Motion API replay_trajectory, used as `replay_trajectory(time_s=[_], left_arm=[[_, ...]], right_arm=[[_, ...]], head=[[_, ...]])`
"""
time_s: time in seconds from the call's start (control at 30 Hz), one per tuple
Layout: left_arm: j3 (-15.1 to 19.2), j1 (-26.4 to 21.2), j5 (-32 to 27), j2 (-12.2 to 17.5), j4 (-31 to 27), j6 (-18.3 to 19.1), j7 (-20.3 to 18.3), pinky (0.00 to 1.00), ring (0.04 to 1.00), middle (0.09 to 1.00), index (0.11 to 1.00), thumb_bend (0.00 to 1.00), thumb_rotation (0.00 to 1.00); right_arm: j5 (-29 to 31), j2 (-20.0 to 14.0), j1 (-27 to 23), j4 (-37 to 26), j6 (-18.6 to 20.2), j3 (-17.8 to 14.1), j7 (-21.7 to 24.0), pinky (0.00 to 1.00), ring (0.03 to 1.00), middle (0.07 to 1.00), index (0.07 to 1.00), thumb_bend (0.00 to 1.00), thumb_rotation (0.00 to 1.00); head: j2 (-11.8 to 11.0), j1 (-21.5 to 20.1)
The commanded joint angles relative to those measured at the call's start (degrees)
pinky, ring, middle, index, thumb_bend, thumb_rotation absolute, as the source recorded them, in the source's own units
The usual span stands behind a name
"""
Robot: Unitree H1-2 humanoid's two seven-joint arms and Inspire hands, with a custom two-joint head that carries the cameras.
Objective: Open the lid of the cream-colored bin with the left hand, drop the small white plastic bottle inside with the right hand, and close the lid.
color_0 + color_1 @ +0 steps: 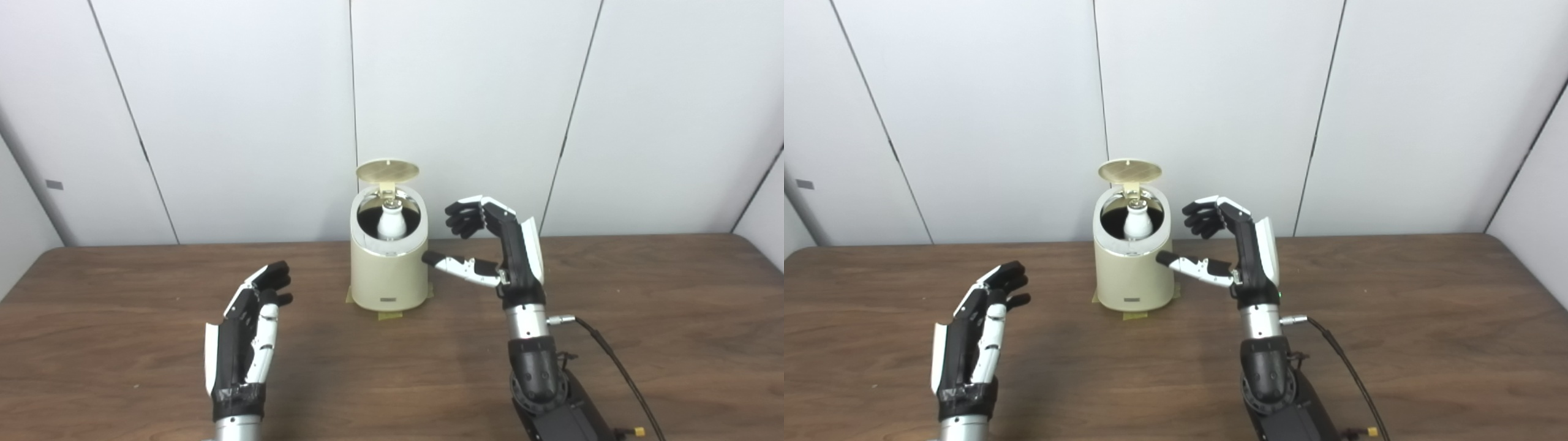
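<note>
The cream-colored bin stands at the back middle of the wooden table. Its round lid is flipped up and stands open at the rear. The small white plastic bottle sits upright inside the bin's dark opening. My right hand is raised just right of the bin, open and empty, its thumb reaching toward the bin's side. My left hand is open and empty above the table, to the front left of the bin and apart from it.
Tape patches show under the bin's base. A black cable runs from my right wrist toward the table's front right. White wall panels stand close behind the table.
</note>
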Motion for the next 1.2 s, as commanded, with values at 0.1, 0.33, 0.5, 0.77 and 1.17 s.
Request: replay_trajectory(time_s=[0.1,0.33,0.5,0.77,1.17], left_arm=[[-0.1,-2.2,-0.5,-0.1,-1.5,-1.7,0.1,0.72,0.783,0.792,0.772,0.29,0.68],[0.1,-2.1,-2.5,0.2,-2.2,-1.9,-0.4,0.71,0.780,0.790,0.771,0.27,0.63],[0.4,-2.2,-3.9,1.0,-2.5,-3.0,-1.0,0.71,0.787,0.800,0.782,0.29,0.63],[0.2,-1.3,-3.9,1.9,-7.8,-1.2,-1.9,0.70,0.784,0.797,0.782,0.35,0.72],[-1.2,-10.9,12.1,9.1,-23.0,12.2,-7.0,0.87,0.862,0.832,0.825,0.54,0.95]], right_arm=[[6.4,-4.9,0.6,-8.0,-2.7,3.5,-3.5,0.59,0.654,0.694,0.704,0.69,0.55],[12.4,-7.2,8.0,-16.3,-2.6,1.5,2.3,0.58,0.640,0.674,0.678,0.57,0.47],[15.4,-7.6,11.4,-22.7,-0.7,-0.8,10.7,0.67,0.732,0.763,0.779,0.64,0.63],[19.5,-3.0,14.5,-27.7,0.6,-4.5,15.7,0.73,0.799,0.822,0.807,0.33,0.74],[19.5,0.3,13.8,-24.5,-2.2,-8.2,19.1,0.69,0.750,0.763,0.750,0.32,0.74]], head=[[0.0,-0.1],[0.0,-0.1],[0.1,0.1],[0.5,0.2],[0.2,0.3]])
